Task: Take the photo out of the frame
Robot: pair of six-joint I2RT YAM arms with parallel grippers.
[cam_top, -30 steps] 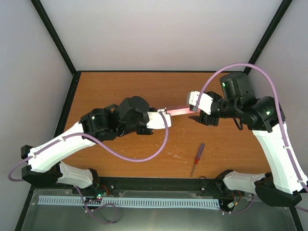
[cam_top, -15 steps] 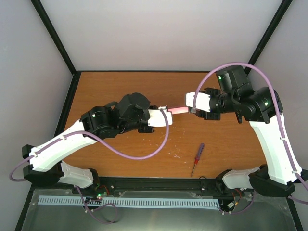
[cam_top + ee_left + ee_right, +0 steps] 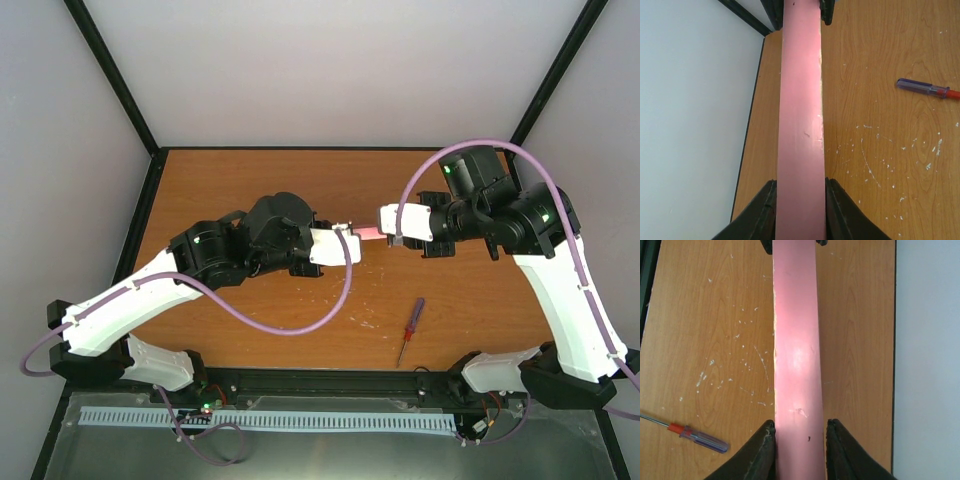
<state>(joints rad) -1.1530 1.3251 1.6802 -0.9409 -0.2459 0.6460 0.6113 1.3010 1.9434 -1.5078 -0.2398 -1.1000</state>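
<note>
The frame is held edge-on between my two grippers, so only its pink edge [image 3: 368, 233] shows in the top view. In the left wrist view the pink edge [image 3: 800, 110] runs straight away from my left gripper [image 3: 800, 202], whose black fingers [image 3: 760, 210] press on both its sides. In the right wrist view the same edge [image 3: 796, 350] runs away from my right gripper [image 3: 800, 442], with its fingers [image 3: 847, 450] on both sides. In the top view my left gripper [image 3: 347, 240] and right gripper [image 3: 390, 228] stand close together. The photo is hidden.
A screwdriver with a purple handle [image 3: 411, 330] lies on the wooden table [image 3: 250, 190] near the front right. It also shows in the left wrist view [image 3: 927, 89] and the right wrist view [image 3: 695, 436]. Black enclosure posts and grey walls surround the table.
My right gripper has turned a little and is closing on the pink edge, and less of the frame shows between my grippers. The left arm has barely moved.
</note>
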